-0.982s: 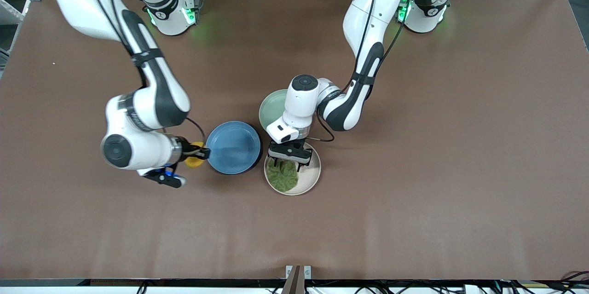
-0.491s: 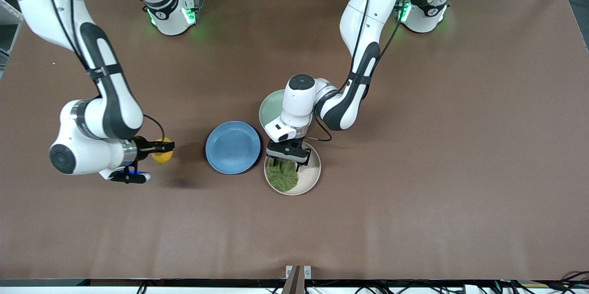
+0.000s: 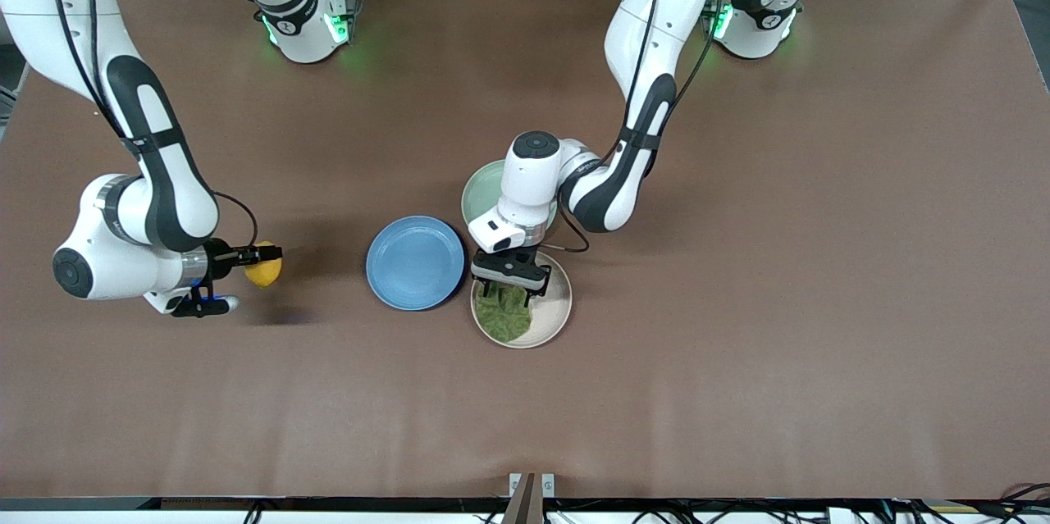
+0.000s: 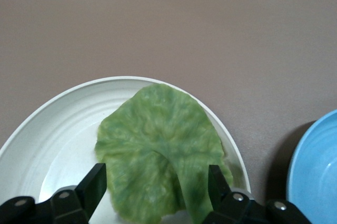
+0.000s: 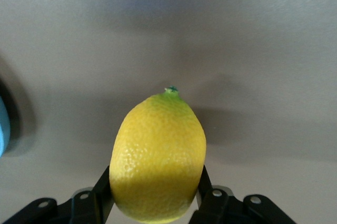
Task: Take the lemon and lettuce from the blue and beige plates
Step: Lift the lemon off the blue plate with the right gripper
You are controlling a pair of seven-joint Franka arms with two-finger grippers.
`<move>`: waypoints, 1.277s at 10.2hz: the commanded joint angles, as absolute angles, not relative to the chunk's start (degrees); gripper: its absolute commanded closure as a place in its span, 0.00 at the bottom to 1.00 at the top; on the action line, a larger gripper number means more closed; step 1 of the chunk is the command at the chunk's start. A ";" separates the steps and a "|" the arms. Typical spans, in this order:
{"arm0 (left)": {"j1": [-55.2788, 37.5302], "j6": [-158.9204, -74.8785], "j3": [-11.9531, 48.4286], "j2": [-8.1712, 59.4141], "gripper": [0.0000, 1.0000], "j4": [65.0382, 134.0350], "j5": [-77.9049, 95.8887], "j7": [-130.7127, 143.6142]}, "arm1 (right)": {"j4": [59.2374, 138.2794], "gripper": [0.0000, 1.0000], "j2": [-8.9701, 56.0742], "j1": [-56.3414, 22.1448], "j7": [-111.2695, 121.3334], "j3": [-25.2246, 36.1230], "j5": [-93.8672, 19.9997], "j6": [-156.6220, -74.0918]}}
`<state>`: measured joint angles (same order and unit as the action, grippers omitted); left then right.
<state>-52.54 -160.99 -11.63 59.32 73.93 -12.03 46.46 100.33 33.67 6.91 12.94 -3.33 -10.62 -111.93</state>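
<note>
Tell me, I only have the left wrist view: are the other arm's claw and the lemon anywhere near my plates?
Observer: No. The right claw is shut on the lemon, over bare table toward the right arm's end, clear of the blue plate.
Operator: Is anything left on that blue plate?
Observer: Nothing; the front view shows it bare.
Operator: What else sits around my beige plate?
Observer: A mint-green plate touches the beige plate on the side farther from the front camera, partly under the left arm. Your left claw is open around the lettuce.
</note>
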 commanded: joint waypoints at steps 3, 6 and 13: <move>-53.44 -161.54 -12.75 61.61 0.18 71.81 -13.45 49.22 | 101.08 0.25 34.10 6.77 14.06 -3.69 -11.51 -111.89; -53.53 -161.54 -12.74 62.05 0.47 71.89 -13.45 49.57 | 96.88 0.00 34.01 7.20 13.71 -3.87 -11.78 -105.07; -53.53 -161.28 -12.74 61.09 1.00 73.03 -13.88 49.48 | 69.64 0.00 31.73 7.38 7.50 -3.60 -11.95 -76.67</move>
<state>-52.83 -161.04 -11.89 60.61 73.34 -12.03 47.02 74.01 31.87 6.87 10.94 -3.25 -11.09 -80.77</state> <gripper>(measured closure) 0.952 0.000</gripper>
